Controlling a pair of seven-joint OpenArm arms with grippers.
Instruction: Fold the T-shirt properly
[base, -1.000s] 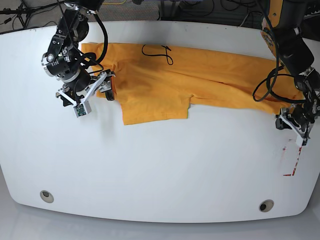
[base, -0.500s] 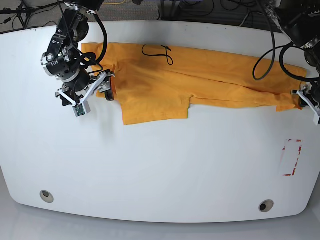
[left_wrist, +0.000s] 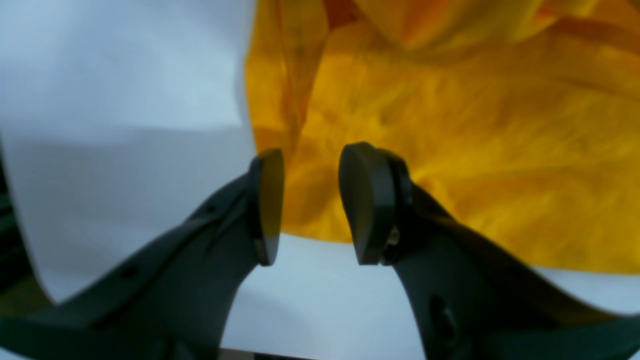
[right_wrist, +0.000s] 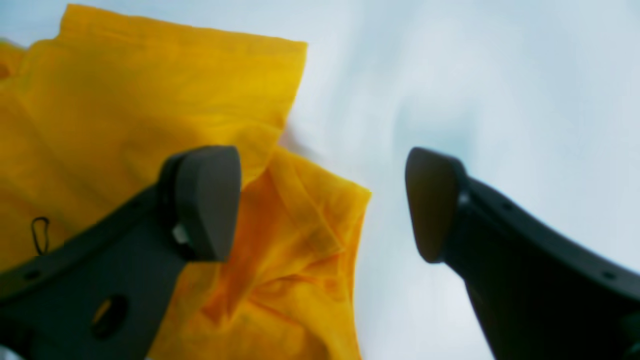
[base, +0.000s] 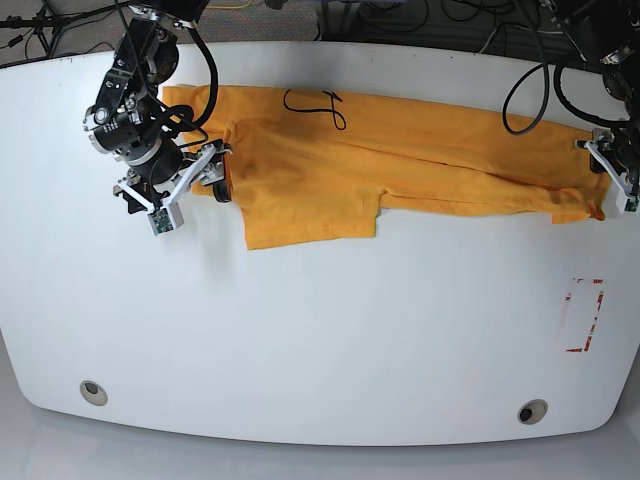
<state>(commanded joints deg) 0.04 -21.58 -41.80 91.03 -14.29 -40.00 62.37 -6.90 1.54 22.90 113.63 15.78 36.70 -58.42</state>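
Note:
The orange-yellow T-shirt (base: 400, 160) lies in a long crumpled band along the back of the white table (base: 320, 330), with black lettering (base: 315, 103) near its back edge. My right gripper (base: 200, 185) is at the shirt's left end. In the right wrist view it (right_wrist: 320, 200) is wide open, with one finger over the folded sleeve (right_wrist: 280, 240) and the other over bare table. My left gripper (base: 605, 185) is at the shirt's right end. In the left wrist view it (left_wrist: 310, 205) is narrowly open just above the cloth's corner (left_wrist: 450, 165), with nothing held.
A red-outlined rectangle (base: 582, 315) is marked on the table at the front right. Two round inserts (base: 93, 392) (base: 532, 411) sit near the front edge. Cables (base: 400, 25) run behind the back edge.
My left arm has moved from the front right, by the red mark, back to the shirt's right end. The right arm and the shirt have stayed in place.

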